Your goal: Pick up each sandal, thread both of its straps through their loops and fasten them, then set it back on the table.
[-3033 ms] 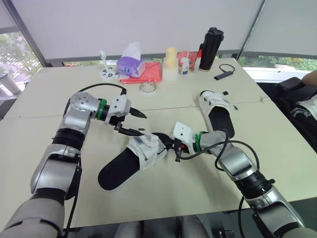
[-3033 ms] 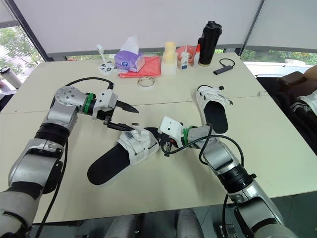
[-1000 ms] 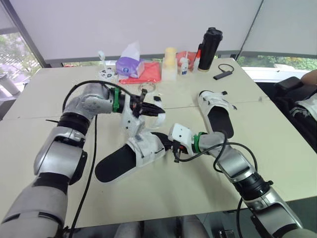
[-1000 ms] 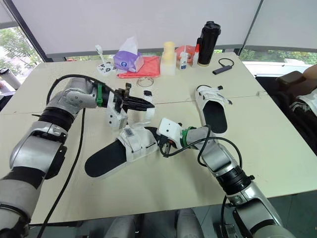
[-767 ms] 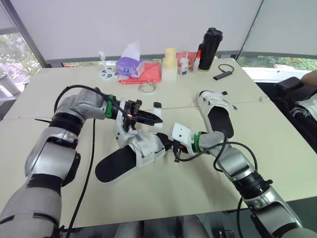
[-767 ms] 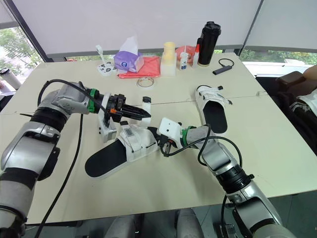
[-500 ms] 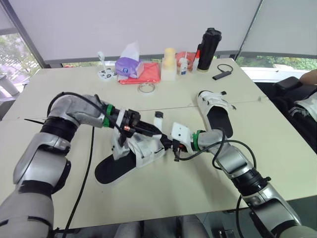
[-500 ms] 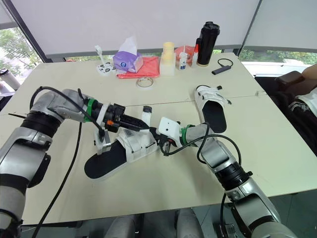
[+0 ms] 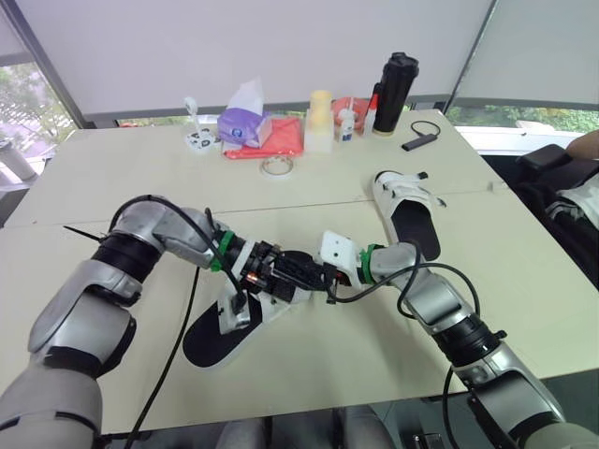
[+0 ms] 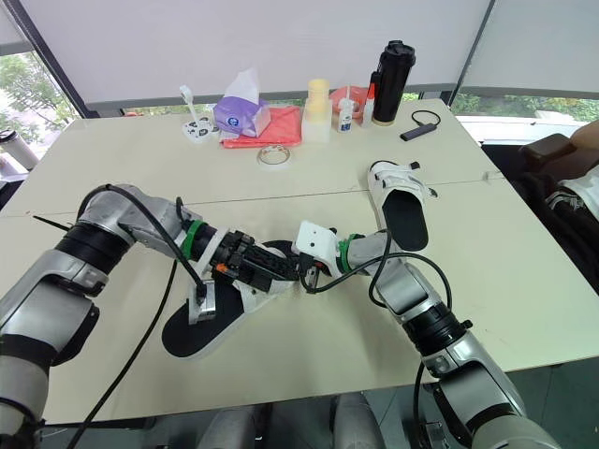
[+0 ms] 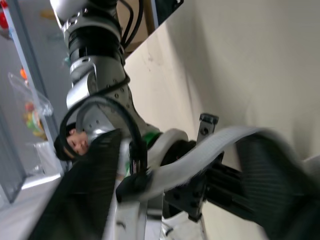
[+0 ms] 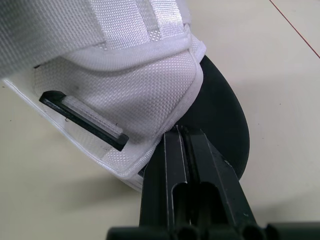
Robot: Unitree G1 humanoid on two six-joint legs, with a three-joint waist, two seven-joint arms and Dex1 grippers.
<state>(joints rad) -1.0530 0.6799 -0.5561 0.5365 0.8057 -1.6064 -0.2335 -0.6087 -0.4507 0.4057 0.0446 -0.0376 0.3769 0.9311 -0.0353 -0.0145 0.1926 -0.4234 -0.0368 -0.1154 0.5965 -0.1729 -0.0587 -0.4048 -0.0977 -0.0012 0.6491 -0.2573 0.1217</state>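
Our right gripper has its two fingers pressed together on the edge of the near sandal, where the white mesh upper meets the black sole. Our left gripper comes in from the other side until the two almost meet. Its fingers stand apart, and a white strap runs across the gap between them; whether they actually bear on it we cannot tell.

The near sandal lies on the table between our arms, and the far sandal lies well apart to our right.

We judge the sandal light, with a fairly stiff sole and soft, floppy webbing. So we would steady it by the sole's edge and take each strap close to its free end, where it can be steered.

The head views give the layout, but the meeting grippers cover the fine work. The right wrist view shows the pinch and the black loop — the left wrist view shows how the strap runs.
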